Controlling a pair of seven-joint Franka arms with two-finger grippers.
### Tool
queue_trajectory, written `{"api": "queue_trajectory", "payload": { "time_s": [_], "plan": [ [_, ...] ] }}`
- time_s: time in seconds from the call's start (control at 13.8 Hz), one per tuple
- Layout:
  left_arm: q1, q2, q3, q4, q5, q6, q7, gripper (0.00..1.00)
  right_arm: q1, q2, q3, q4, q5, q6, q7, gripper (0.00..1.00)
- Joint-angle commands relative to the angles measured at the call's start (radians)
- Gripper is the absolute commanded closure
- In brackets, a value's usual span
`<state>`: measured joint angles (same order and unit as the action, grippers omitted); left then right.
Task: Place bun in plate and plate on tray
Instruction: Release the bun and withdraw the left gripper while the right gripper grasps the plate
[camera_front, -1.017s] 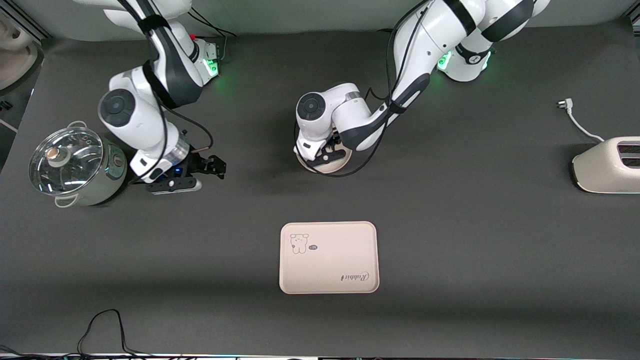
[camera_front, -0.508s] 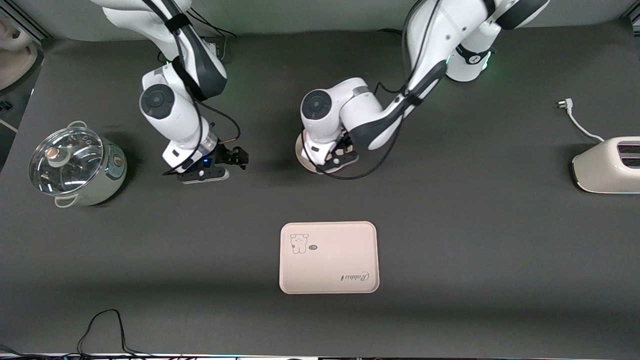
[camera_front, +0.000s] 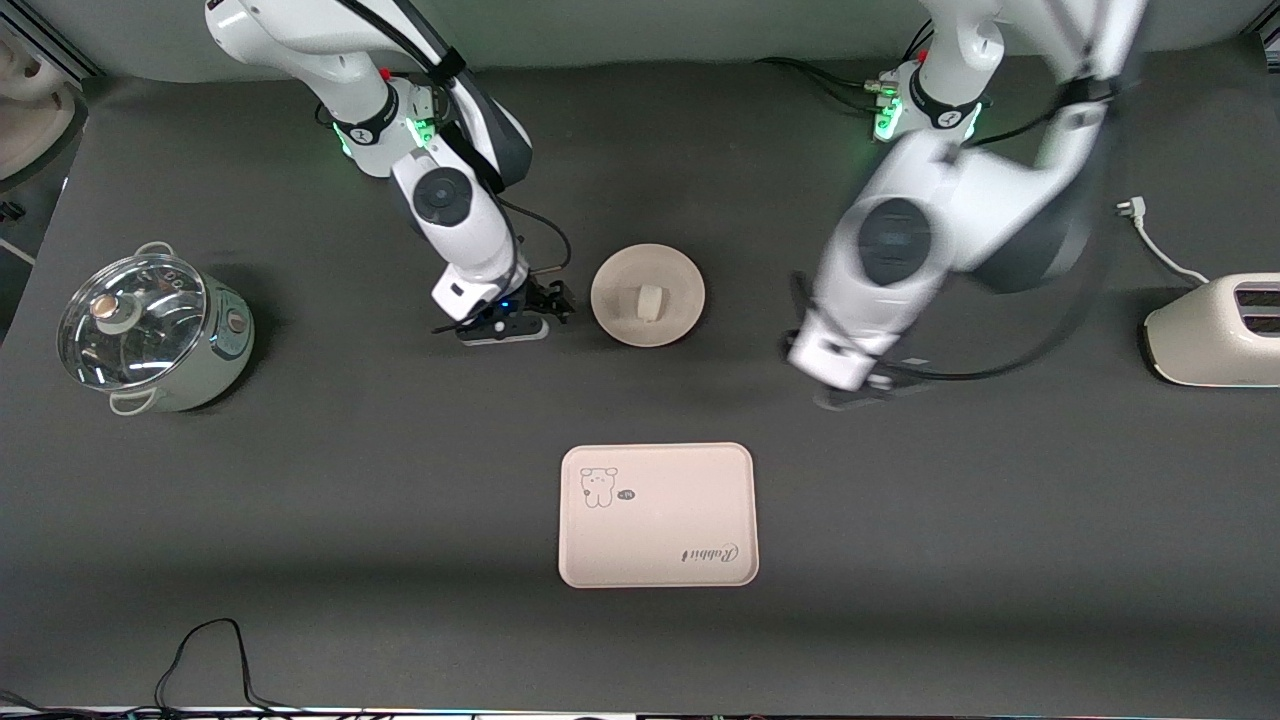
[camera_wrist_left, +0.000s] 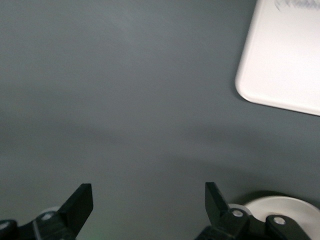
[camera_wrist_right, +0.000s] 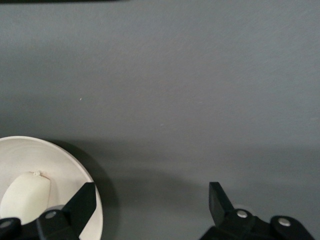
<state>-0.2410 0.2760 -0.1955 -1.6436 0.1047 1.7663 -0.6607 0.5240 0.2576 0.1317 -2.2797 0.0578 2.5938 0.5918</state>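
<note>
The bun now lies in the middle of the plate, with nothing over it. Half a second ago the left arm was bent over the plate and hid it; since then this arm has swung away toward its own end of the table, and the left pincer is over bare table, empty, its fingers spread apart. So the first part of the task looks done, and what remains is to carry the plate to the tray.

The right pincer has come in from the pot's side and is now just beside the plate, released and holding nothing; I judge it is going for the rim.

The tray is empty and lies nearer to the front camera than the plate, well apart from it. The pot has its glass lid on
</note>
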Motion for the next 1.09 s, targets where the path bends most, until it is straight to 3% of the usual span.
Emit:
{"api": "queue_trajectory", "payload": {
  "time_s": [0.0, 0.22, 0.51, 0.73, 1.02],
  "plan": [
    [-0.023, -0.095, 0.144, -0.042, -0.033, -0.04, 0.191, 0.0, 0.074, 0.064, -0.001, 0.012, -0.023, 0.072, 0.109, 0.0],
    [0.023, -0.153, 0.226, -0.071, -0.033, -0.045, 0.353, 0.0, 0.118, 0.083, -0.001, 0.009, -0.021, 0.086, 0.134, 0.03],
    [0.173, -0.199, 0.234, -0.073, -0.034, -0.077, 0.551, 0.0, 0.155, 0.129, -0.001, 0.009, -0.023, 0.132, 0.198, 0.1],
    [0.219, -0.219, 0.228, -0.073, -0.034, -0.105, 0.556, 0.0, 0.174, 0.141, -0.001, 0.009, -0.021, 0.134, 0.201, 0.32],
    [0.221, -0.224, 0.231, -0.044, -0.031, -0.107, 0.555, 0.0, 0.175, 0.157, -0.001, 0.011, -0.021, 0.149, 0.212, 0.7]
  ]
}}
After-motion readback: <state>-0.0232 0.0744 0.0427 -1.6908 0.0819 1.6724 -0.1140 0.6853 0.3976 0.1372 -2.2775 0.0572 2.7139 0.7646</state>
